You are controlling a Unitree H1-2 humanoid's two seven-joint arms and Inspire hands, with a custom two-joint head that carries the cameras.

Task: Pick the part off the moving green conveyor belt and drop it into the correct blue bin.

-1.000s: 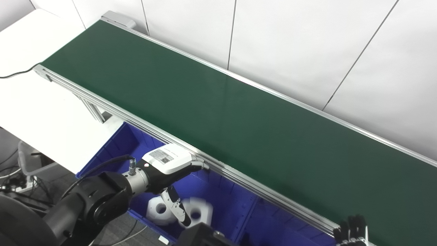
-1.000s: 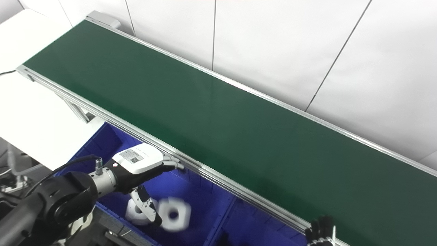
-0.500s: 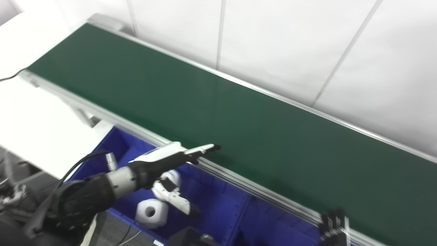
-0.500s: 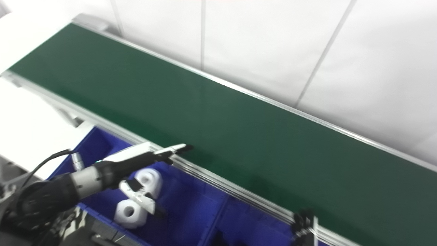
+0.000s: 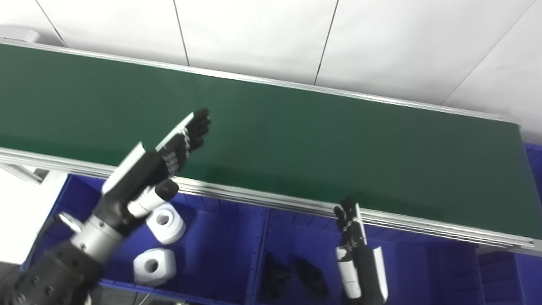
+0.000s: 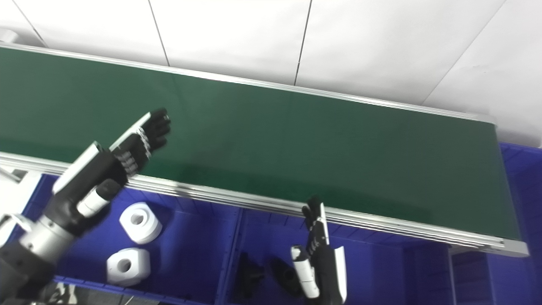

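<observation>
The green conveyor belt (image 5: 296, 127) runs across the view and I see no part on it. My left hand (image 5: 156, 165) is open and empty, fingers stretched out over the belt's near edge. My right hand (image 5: 358, 254) is open and empty, fingers straight, over the blue bin just below the belt's near rail. Two white ring-shaped parts (image 5: 166, 217) (image 5: 152, 266) lie in the left blue bin compartment (image 5: 220, 245). Two black parts (image 5: 311, 275) (image 5: 274, 274) lie in the middle compartment (image 5: 313, 237), beside my right hand.
The belt's aluminium rail (image 5: 275, 199) runs between the bins and the belt. More blue bin (image 5: 499, 271) extends to the right, past the belt's end (image 5: 518, 127). A white table corner (image 5: 17, 220) is at the far left. A white panelled wall stands behind.
The camera has swung to the right, so the belt's right end and my right hand now show. My left hand has risen from the bin to over the belt edge, fingers stretched.
</observation>
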